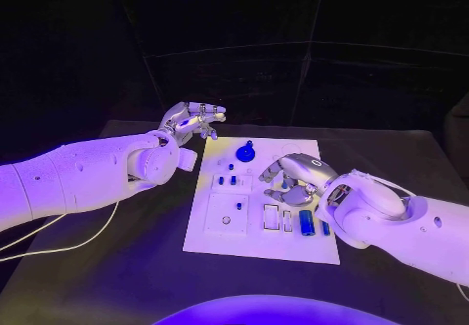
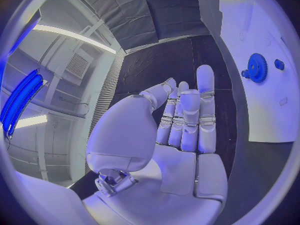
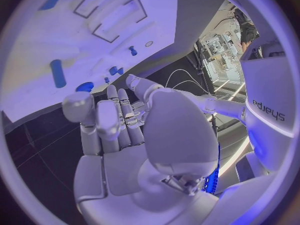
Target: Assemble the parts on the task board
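Note:
The white task board (image 1: 256, 233) lies in the middle of the table. A blue gear (image 1: 245, 153) stands near its far edge, small blue parts (image 1: 227, 180) sit left of centre, and a blue cylinder (image 1: 307, 222) lies near the front right. My right hand (image 1: 291, 180) hovers over the board's right middle, fingers bent down toward the board, holding nothing. My left hand (image 1: 192, 118) is raised off the board's far left corner, fingers apart and empty. In the left wrist view the palm (image 2: 184, 135) is bare, with the gear (image 2: 256, 67) beyond it. The right wrist view has the hand (image 3: 119, 130), the board (image 3: 37, 35) and a long blue part (image 3: 57, 73).
Rectangular slots (image 1: 271, 218) and a square block with a hole (image 1: 227, 215) mark the board's front half. Black table (image 1: 127, 271) surrounds the board. A white cable (image 1: 68, 247) trails over the table under my left arm.

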`<state>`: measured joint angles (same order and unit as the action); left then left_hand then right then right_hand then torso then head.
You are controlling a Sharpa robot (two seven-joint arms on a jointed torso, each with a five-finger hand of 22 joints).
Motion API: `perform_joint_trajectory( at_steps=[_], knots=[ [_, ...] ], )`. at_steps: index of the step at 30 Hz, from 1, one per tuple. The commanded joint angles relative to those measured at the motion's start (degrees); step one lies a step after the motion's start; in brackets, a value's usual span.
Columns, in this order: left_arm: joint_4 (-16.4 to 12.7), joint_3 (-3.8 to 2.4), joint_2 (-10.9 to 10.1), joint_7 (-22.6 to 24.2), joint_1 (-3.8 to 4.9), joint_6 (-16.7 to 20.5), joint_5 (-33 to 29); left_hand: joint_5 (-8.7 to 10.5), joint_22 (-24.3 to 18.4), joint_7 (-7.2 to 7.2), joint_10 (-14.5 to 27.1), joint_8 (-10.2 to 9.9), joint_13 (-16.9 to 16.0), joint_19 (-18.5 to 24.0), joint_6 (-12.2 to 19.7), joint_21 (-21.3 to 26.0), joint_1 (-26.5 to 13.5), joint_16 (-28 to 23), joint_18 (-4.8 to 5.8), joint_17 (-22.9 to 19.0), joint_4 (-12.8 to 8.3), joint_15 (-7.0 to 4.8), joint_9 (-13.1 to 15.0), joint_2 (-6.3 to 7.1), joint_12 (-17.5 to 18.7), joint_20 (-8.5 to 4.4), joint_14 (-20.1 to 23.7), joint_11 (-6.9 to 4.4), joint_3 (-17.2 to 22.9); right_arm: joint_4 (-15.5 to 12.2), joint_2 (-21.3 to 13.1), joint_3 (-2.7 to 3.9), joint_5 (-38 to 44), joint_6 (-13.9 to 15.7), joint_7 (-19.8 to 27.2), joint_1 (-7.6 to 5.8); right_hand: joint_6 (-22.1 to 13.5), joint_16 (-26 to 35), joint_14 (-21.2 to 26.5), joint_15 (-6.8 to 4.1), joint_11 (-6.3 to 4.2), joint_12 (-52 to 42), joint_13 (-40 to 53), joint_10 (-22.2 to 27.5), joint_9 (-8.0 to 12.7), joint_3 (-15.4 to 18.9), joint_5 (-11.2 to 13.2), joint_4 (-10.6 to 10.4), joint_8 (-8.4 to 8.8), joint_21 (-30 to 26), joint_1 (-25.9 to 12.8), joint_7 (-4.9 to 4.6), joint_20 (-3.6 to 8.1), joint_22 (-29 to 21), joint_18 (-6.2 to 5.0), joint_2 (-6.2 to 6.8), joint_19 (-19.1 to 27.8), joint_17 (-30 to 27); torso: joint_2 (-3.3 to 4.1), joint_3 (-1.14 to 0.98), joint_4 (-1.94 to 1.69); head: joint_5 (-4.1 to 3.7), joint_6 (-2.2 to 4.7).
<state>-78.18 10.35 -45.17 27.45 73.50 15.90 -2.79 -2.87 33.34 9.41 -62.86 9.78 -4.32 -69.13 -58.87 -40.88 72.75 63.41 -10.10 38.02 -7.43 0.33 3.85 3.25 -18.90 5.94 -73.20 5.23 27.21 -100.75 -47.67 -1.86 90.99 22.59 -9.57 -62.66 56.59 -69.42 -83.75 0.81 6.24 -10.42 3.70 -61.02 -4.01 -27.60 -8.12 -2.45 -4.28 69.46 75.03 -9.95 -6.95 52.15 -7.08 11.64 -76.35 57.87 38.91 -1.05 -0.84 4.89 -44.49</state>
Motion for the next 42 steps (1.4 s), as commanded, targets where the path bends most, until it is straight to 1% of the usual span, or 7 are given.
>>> perform_joint_trajectory(
  at_steps=[1, 4, 8, 10, 23, 30, 42],
  knots=[
    [-0.18, -0.03, 0.04, 0.9, 0.09, -0.81, -0.14, -0.29, -0.08, 0.15, 0.38, -0.22, 0.06, 0.37, 0.19, 0.29, -0.11, 0.19, -0.36, 0.03, -0.17, 0.07, -0.04, -0.06, -0.41, 0.15, 0.42, -0.04, -0.18, 0.65, -0.9, 0.03, -0.05, -4.15, -2.89, -0.65, -0.18, -0.56, -1.26, 0.06, -0.4, -0.05, -0.07, 0.62, 0.1, 3.13, 0.87, -0.71, 0.41, 0.59, -1.07, 0.55, 0.08, 0.78, 0.37, 0.48, -0.47, 0.35, 0.08, -0.03, -0.02, -0.25, 0.26],
    [-0.21, -0.02, 0.1, 0.95, 0.08, -0.89, -0.14, -0.29, -0.08, 0.15, 0.38, -0.22, 0.06, 0.37, 0.19, 0.29, -0.11, 0.19, -0.36, 0.03, -0.17, 0.07, -0.04, -0.06, -0.41, 0.16, 0.42, -0.04, -0.18, 1.79, -1.48, 0.05, 0.96, -4.42, -3.95, -1.1, -0.59, -0.53, -1.17, 0.11, -0.37, 0.5, -0.09, 2.52, 0.15, 7.41, 2.28, -1.08, 0.59, 0.53, -0.32, 0.7, 0.09, 0.59, 0.34, 0.0, -0.33, -0.02, 0.06, 0.0, 0.06, -0.44, 0.41],
    [-0.14, -0.01, 0.27, 0.67, 0.06, -1.43, -0.14, -0.28, -0.08, 0.17, 0.36, -0.21, 0.05, 0.37, 0.18, 0.3, -0.12, 0.2, -0.37, 0.0, -0.18, 0.07, -0.04, -0.02, -0.44, 0.16, 0.42, -0.03, -0.21, 3.01, -1.69, 0.06, 1.61, -4.8, -4.9, -1.46, -1.09, -0.84, -1.14, 0.23, -0.14, 0.44, 0.0, 4.35, 0.13, 14.61, 2.99, -1.81, 0.55, 0.53, 3.14, 0.86, 0.04, 0.44, 0.25, -2.29, -0.24, -0.33, 0.05, 0.06, -0.13, -0.68, 0.51],
    [-0.08, 0.0, 0.35, 0.46, 0.06, -1.78, -0.14, -0.27, -0.09, 0.19, 0.37, -0.21, 0.05, 0.37, 0.19, 0.31, -0.18, 0.2, -0.36, -0.03, -0.17, 0.08, -0.04, 0.04, -0.48, 0.17, 0.44, -0.01, -0.27, 3.47, -1.67, 0.06, 2.0, -5.45, -5.33, -1.54, -1.19, -1.03, -1.18, 0.25, -0.22, 0.43, -0.03, 4.75, 0.14, 15.69, 3.09, -1.96, 0.57, 0.6, 3.79, 0.97, -0.06, 0.52, 0.32, -2.54, -0.27, -0.21, 0.07, 0.02, -0.16, -0.73, 0.52],
    [0.32, 0.0, 0.65, -1.4, 0.06, -3.99, -0.14, -0.27, -0.14, 0.33, 0.54, -0.27, 0.05, 0.38, 0.35, 0.4, -0.6, 0.21, -0.35, -0.27, 0.03, 0.18, -0.05, 0.16, -0.58, 0.24, 0.58, 0.11, -0.57, 6.64, -0.11, 0.04, 3.37, -8.66, -6.62, -1.68, -0.54, -1.29, -1.18, 0.24, -0.28, -0.13, -0.02, 4.57, 0.08, 16.89, 1.01, -2.32, 0.43, 0.56, 5.89, 1.31, -0.09, 0.27, 0.27, -4.49, -0.18, -0.45, 0.06, 0.01, -0.19, -0.81, 0.56],
    [0.44, 0.01, 0.74, -2.02, 0.06, -4.67, -0.14, -0.27, -0.14, 0.33, 0.55, -0.28, 0.05, 0.38, 0.36, 0.41, -0.6, 0.22, -0.35, -0.27, 0.04, 0.19, -0.05, 0.15, -0.59, 0.24, 0.58, 0.11, -0.57, 7.68, 0.77, 0.02, 3.41, -11.31, -7.01, -1.68, 0.84, -2.9, -1.71, -0.5, -1.24, -2.05, -0.03, -0.87, 0.02, 15.23, 2.39, -2.78, 0.22, 1.74, 7.01, 1.47, 0.49, 2.04, 0.54, -6.57, -1.08, 1.22, 0.07, -0.07, -0.14, -0.51, 0.6],
    [0.45, 0.01, 0.86, -2.31, 0.06, -5.38, -0.14, -0.3, -0.18, 0.3, 0.67, -0.27, 0.05, 0.39, 0.4, 0.47, -0.31, 0.27, -0.36, -0.37, -0.08, 0.19, -0.04, -0.14, -0.69, 0.27, 0.67, 0.08, -0.39, 7.68, 1.29, 0.01, 1.18, -11.69, -5.07, -1.68, 2.07, -3.76, -1.81, -0.77, -1.56, -1.04, -0.17, -3.7, 0.1, 12.55, 2.09, -3.47, 0.37, 2.64, 7.52, 1.48, 0.83, 3.33, 0.79, -6.91, -1.65, 1.78, 0.03, -0.03, -0.16, -0.32, 0.52]
  ],
)
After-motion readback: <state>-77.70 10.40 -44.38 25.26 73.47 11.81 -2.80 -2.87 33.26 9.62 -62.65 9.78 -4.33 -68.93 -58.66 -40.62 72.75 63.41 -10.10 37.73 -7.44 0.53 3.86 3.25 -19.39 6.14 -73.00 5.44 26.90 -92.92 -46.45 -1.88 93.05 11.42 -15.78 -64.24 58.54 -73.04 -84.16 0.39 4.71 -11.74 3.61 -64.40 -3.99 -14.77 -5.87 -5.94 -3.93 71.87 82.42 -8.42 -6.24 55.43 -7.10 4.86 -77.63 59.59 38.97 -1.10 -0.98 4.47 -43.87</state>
